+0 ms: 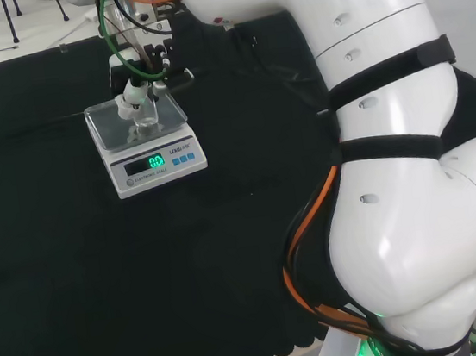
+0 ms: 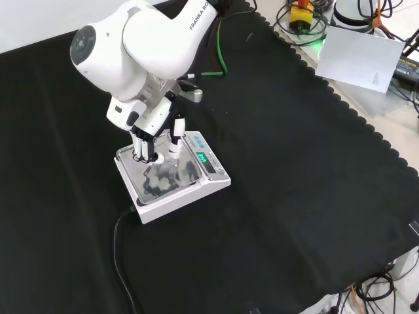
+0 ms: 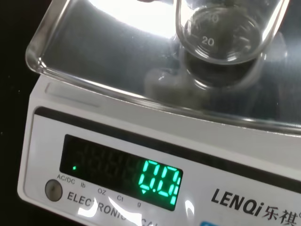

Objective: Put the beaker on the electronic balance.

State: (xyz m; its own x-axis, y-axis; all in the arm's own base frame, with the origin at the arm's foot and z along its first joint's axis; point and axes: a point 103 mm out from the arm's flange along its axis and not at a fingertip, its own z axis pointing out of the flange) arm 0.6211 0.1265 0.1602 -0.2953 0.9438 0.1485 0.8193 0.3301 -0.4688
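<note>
A small clear glass beaker (image 3: 225, 35) with printed scale marks is low over the shiny steel pan (image 3: 94, 52) of the white electronic balance (image 1: 156, 164). Its base is mirrored in the pan, and I cannot tell whether it touches. The black and white hand (image 1: 138, 88) reaches down from above with its fingers curled round the beaker (image 1: 146, 114). In the front view the hand (image 2: 152, 131) hangs over the pan's far side, and the balance (image 2: 196, 190) has its lit display facing right.
A black cable (image 2: 121, 261) runs from the balance toward the cloth's near edge in the front view. Off the cloth at the front view's top right lie a white sheet (image 2: 360, 55) and tangled cables. The arm's white links (image 1: 393, 168) take up the head view's right.
</note>
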